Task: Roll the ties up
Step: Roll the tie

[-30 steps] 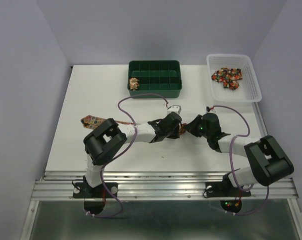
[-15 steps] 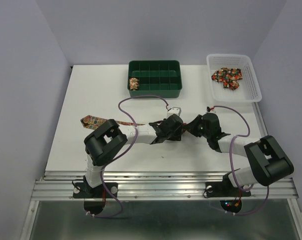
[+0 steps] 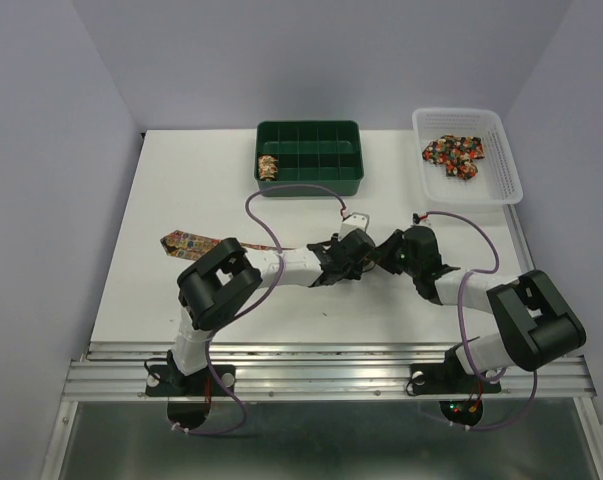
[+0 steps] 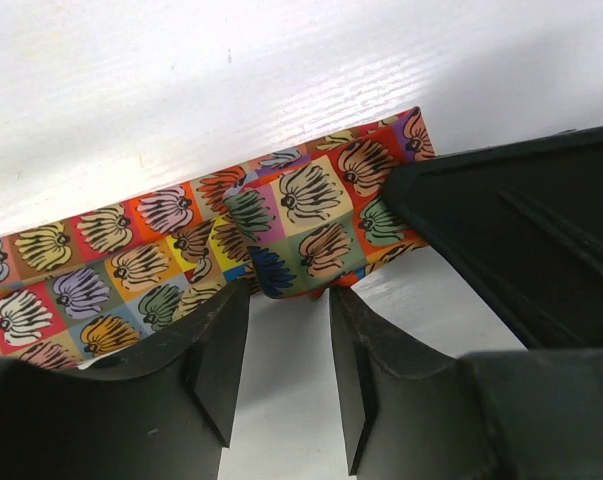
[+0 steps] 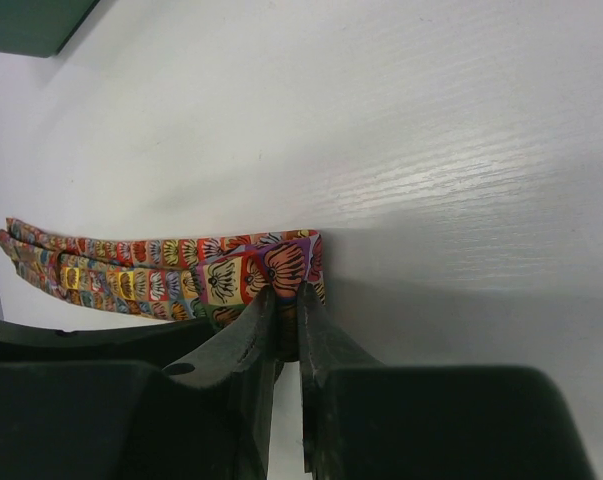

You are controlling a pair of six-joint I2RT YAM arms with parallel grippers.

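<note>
Findings, largest item first. The white surface point(image 3: 181, 190) carries a green compartment tray point(image 3: 311, 186) at the back, with one rolled tie point(image 3: 268, 166) in its left end compartment. A white basket point(image 3: 506, 170) to the right holds loose ties point(image 3: 453, 155). A flat tie point(image 3: 184, 241) lies across the middle of the surface, its wide end showing left of the left arm.

The left fingers point(image 4: 226, 345) stand apart with nothing between them, poised over a small raised fold near the tie's narrow end. The right fingers point(image 5: 261, 330) are closed, pinching that end of the tie.

We judge the step in hand to be starting the roll on this tie, with the first turn only just forming. The next move calls for the left fingers to close on the fold so that the right fingers can release and turn the end over, keeping the edges in line.

The top view shows the tray, the basket and the tie's wide end, but the arms hide the working end. The left wrist view shows the fold and the gap between its fingers. The right wrist view shows the pinch and the strip running away to the left.
</note>
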